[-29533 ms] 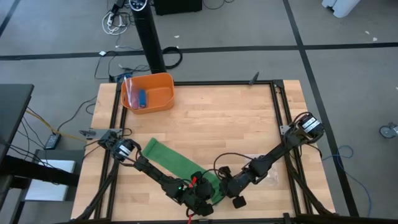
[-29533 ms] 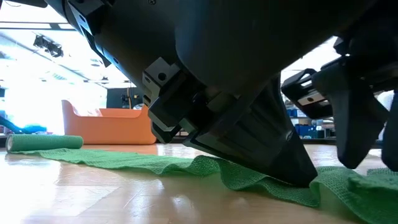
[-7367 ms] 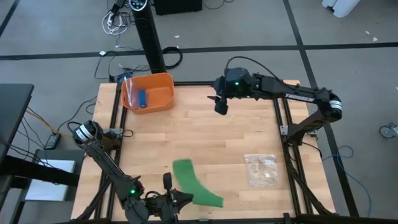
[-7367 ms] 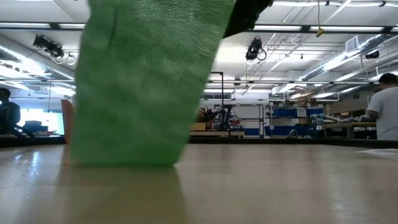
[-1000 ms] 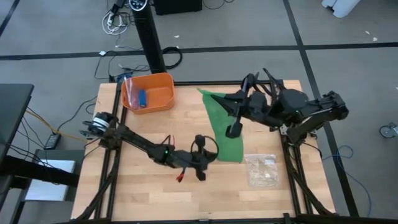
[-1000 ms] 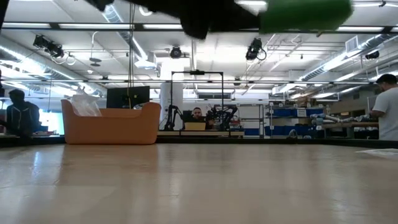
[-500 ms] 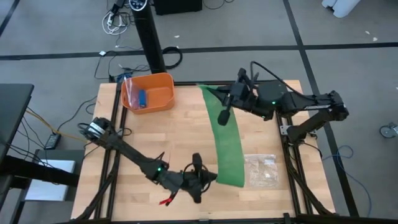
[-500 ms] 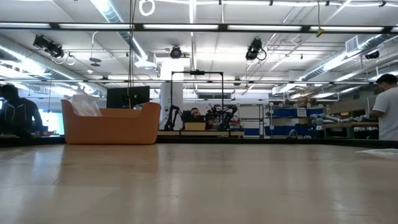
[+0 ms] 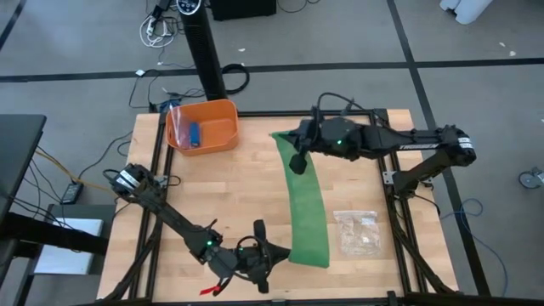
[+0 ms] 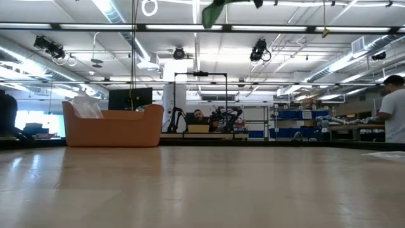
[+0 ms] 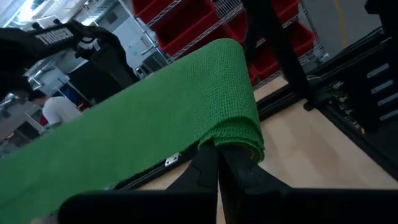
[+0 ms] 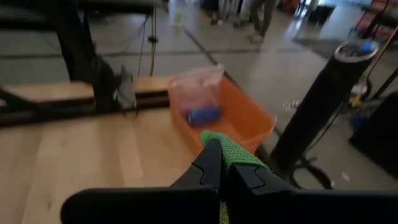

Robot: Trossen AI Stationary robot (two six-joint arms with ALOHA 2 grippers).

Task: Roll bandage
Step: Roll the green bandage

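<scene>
Since half a second ago, left gripper (image 9: 276,252) sits nearer the table's (image 9: 229,187) front edge; bandage (image 9: 308,204) hangs straighter. Left fingers (image 11: 239,174) clenched on the bandage's near end. Right gripper (image 9: 296,153) clamped on its far end, near the back rail, raised. Bandage: green strip stretched between both, above the table. White lettering "TROSSEN" partly readable on the right arm (image 11: 59,40). Orange bin (image 9: 204,127) at back left; clear plastic bag (image 9: 359,233) at right.

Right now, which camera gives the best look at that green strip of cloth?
The high view: it shows the whole bandage stretched between both arms. The left wrist view shows a wide span near its claw, the right wrist view only a pinched corner, the low view a scrap overhead.
</scene>
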